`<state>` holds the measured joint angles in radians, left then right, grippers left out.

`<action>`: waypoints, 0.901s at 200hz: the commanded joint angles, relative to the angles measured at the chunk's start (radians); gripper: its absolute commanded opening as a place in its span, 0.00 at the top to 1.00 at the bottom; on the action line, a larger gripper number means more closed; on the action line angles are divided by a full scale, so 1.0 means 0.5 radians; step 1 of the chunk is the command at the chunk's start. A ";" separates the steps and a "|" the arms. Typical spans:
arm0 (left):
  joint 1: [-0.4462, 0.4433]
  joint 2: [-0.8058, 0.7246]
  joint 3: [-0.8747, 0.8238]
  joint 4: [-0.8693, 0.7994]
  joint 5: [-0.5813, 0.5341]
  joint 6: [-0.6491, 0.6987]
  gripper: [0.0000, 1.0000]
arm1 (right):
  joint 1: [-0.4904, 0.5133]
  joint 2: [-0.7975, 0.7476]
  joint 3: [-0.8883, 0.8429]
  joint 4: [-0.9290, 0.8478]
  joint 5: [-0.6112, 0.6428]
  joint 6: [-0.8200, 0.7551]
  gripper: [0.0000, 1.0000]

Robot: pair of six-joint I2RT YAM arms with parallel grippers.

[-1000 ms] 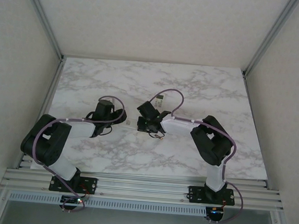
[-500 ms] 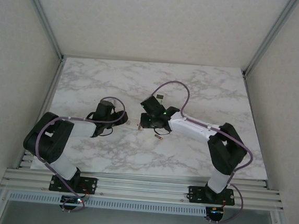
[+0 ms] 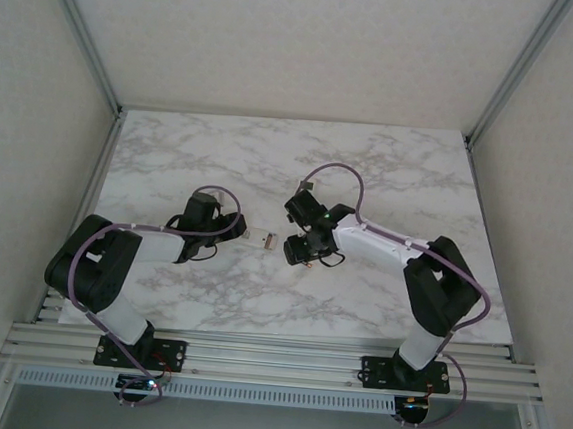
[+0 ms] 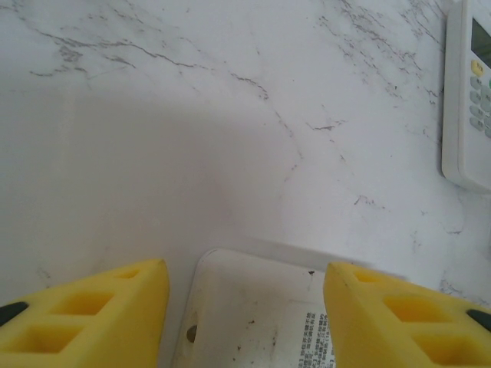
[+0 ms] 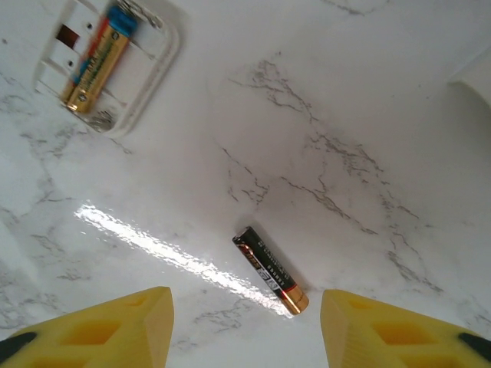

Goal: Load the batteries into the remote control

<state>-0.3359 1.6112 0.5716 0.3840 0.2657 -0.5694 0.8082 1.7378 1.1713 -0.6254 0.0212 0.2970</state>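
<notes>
Your right gripper stands partly open and empty above a dark gold-tipped cylindrical battery lying on the white marble table. At its eleven o'clock, the white plastic remote holds another battery in its open bay. Your left gripper straddles that remote; whether it is clamped on it is unclear.

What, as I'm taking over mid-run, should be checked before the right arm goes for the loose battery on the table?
1. The right gripper open, nothing between its fingers: ok.
2. The loose battery lying free on the table, ahead of that gripper: ok.
3. The remote open, one cell seated, a slot beside it free: ok.
4. The left gripper clamped firmly on the white casing: cannot tell.
5. Battery polarity matched to the free slot: cannot tell.
</notes>
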 commanded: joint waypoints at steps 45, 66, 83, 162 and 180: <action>0.010 -0.013 -0.028 0.011 -0.001 -0.006 0.46 | -0.047 0.228 -0.031 -0.039 -0.096 -0.072 0.57; 0.012 -0.010 -0.029 0.013 -0.001 -0.007 0.46 | -0.046 0.264 -0.026 -0.053 -0.088 -0.064 0.62; 0.010 -0.007 -0.027 0.014 -0.004 -0.006 0.46 | -0.046 0.265 -0.026 -0.076 -0.061 -0.067 0.62; 0.010 -0.012 -0.033 0.011 -0.021 0.000 0.46 | -0.008 -0.346 -0.411 0.433 0.028 1.740 0.50; 0.009 -0.013 -0.033 0.014 -0.025 0.000 0.46 | 0.042 -0.379 -0.408 0.344 0.140 2.383 0.46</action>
<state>-0.3359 1.6112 0.5716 0.3840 0.2653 -0.5694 0.7986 1.5738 0.9848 -0.4931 0.0307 0.9138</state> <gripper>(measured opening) 0.540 0.524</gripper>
